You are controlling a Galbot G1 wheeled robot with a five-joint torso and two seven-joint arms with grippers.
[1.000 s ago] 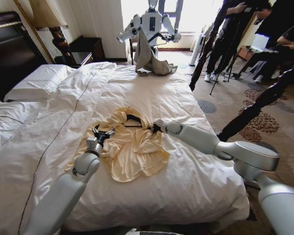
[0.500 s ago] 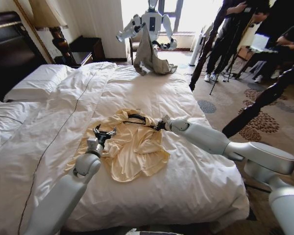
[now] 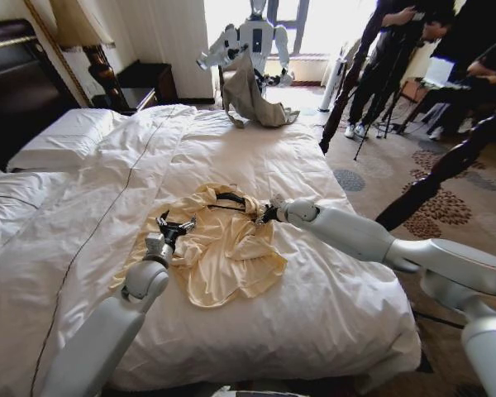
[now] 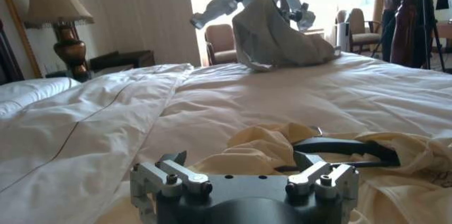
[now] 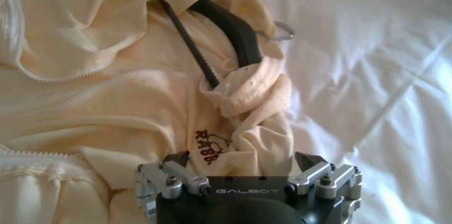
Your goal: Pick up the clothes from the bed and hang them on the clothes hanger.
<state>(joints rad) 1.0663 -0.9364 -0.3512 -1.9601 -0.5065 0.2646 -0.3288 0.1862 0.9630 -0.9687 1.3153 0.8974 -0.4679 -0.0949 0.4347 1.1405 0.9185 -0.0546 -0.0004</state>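
Right wrist view: clothes partly cover the hanger (hook exposed).

head: high, looking down the bed | wrists: low, close (both share the clothes)

Open right tool over clothes, clothes hanger.

Pale-yellow clothes, dark-red print. Black clothes hanger. White quilted bed; grey metal hands.
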